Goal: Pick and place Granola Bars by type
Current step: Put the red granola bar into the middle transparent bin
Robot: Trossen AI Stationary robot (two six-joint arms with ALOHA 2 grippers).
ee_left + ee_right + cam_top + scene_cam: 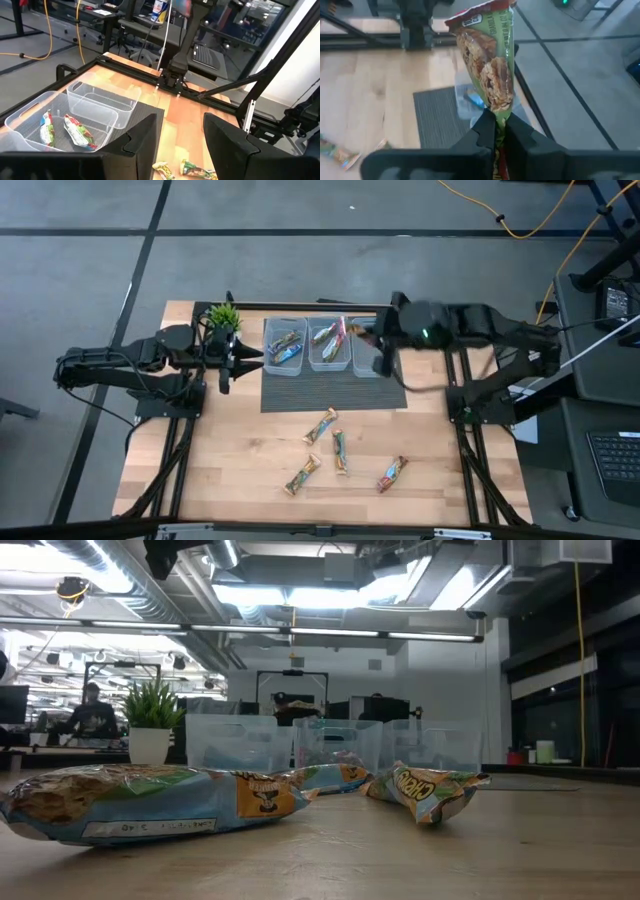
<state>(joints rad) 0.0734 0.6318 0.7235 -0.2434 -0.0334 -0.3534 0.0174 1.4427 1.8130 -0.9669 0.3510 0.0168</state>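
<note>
My right gripper pinches shut on a green-wrapped granola bar, end-held so it hangs toward the clear plastic bins; my left gripper waits half-open, empty.

Three clear plastic bins sit side by side on a dark ribbed mat at the wooden table's far edge, small potted plant just beside them.

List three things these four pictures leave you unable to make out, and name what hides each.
- High view: the rightmost bin, covered by the right pincer.
- Right wrist view: the held granola bar; its lower end sits hidden between the fingers.
- Low view: bin contents, blurred by the bins' own hazy plastic walls.
</note>
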